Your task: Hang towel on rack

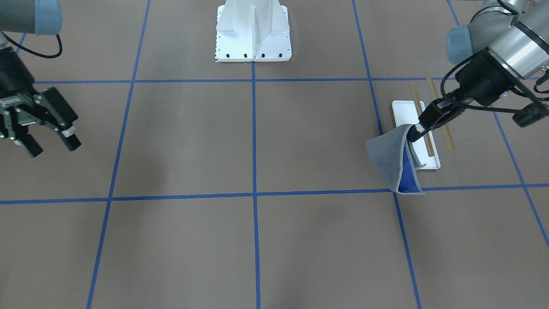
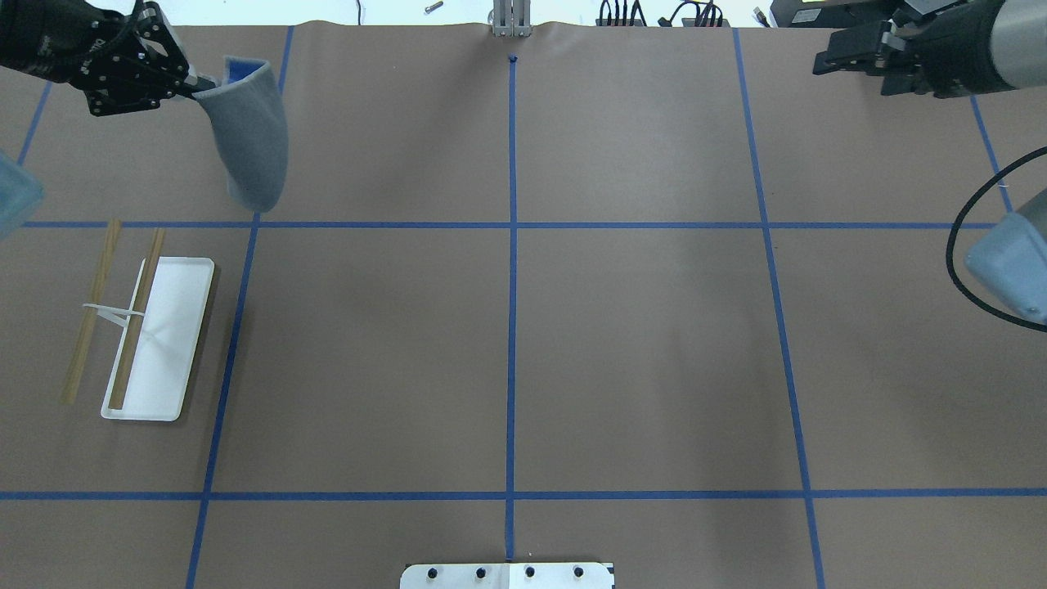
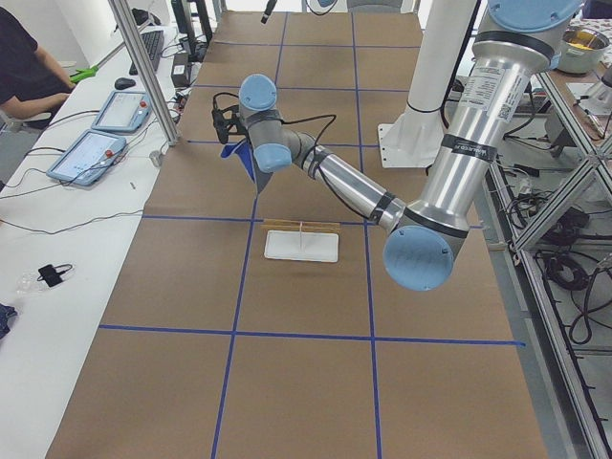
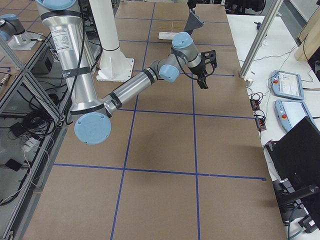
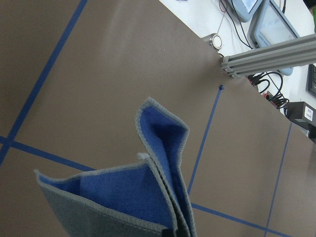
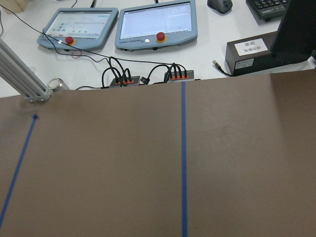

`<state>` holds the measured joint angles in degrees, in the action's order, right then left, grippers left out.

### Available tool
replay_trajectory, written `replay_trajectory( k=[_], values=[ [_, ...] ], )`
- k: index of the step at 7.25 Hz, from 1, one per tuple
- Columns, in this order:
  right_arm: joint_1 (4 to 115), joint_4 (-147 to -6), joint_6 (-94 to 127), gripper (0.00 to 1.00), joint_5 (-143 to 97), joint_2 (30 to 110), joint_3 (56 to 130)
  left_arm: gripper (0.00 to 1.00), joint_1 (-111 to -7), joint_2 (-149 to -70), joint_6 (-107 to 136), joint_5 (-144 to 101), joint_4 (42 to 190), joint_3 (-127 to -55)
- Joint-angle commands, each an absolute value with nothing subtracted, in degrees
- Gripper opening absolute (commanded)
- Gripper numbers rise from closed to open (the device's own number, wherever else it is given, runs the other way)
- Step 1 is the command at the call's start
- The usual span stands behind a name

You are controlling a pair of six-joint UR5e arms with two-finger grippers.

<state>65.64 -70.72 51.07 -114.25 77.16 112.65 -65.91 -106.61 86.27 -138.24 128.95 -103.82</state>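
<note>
left gripper (image 1: 415, 133) pressed together on one edge of the towel (image 1: 392, 161), pinching it. towel hangs clear of the surface (image 1: 257, 137), folded on itself, grey side outward, blue reverse showing inside the fold. in the overhead view it lies beyond the rack (image 2: 168, 327), on the side away from the robot, apart from both wooden rods (image 2: 137, 317). rack stands on the surface at the robot's left side. right gripper (image 1: 53, 146) held above the surface at the robot's right, fingers spread, nothing between them.
</note>
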Motion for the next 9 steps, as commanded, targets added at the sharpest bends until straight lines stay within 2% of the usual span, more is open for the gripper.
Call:
replay_trajectory(
  k=[1,4,7,9],
  values=[
    [68.9,-78.7,38.4,1.0,-114.7,77.5,112.7,0.0,-66.0,-98.6,80.4,-138.3,129.1,-108.1],
    [72.2,-84.5,28.1,1.0,-116.0,77.6,112.3,0.0,-66.1,-89.8,73.6,-137.8,129.6,-111.9],
    [72.5,-84.5,28.1,1.0,-117.2,77.7,112.2,0.0,-65.9,-83.4,70.1,-137.5,133.6,-111.9],
    [72.6,-84.5,28.1,1.0,-117.4,77.6,112.2,0.0,-65.6,-81.8,69.9,-137.4,134.1,-111.4]
  ],
)
